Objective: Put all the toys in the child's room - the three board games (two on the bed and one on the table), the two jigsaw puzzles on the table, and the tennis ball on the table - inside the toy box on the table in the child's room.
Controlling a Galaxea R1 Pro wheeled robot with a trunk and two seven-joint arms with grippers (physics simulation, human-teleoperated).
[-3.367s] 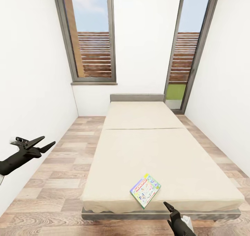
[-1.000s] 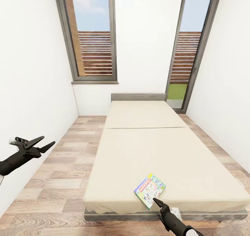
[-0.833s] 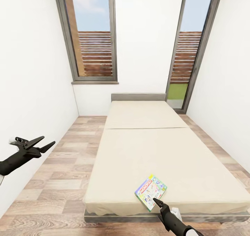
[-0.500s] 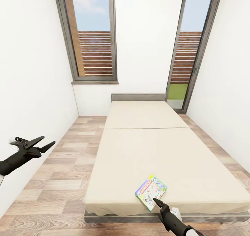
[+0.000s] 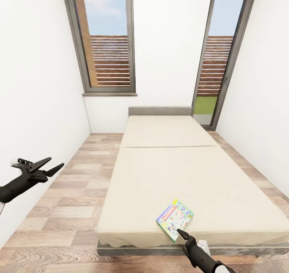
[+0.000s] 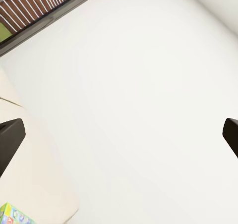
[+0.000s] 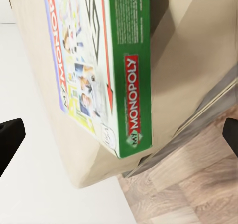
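The bed [image 5: 168, 172] with its cream cover runs away from me down the middle of the white-walled child's room. One board game [image 5: 175, 219], a pale green Monopoly box with a green side [image 7: 130, 70], lies flat near the bed's front edge. My right gripper [image 5: 181, 235] is open just short of the box's near corner, its fingers wide apart in the right wrist view and nothing between them. My left gripper [image 5: 56, 162] hangs open over the floor at the left, far from the box; a corner of the box [image 6: 9, 215] shows in the left wrist view.
Wood-plank floor [image 5: 72, 192] runs along the bed's left side up to the white wall [image 5: 36, 104]. A tall window [image 5: 106, 44] and a glass door [image 5: 214, 64] stand in the back wall. The bed frame's grey edge [image 5: 140, 249] is right in front of me.
Over the last seconds my right gripper has come closer to the board game's near corner. The view has shifted slightly. The left arm has stayed put.
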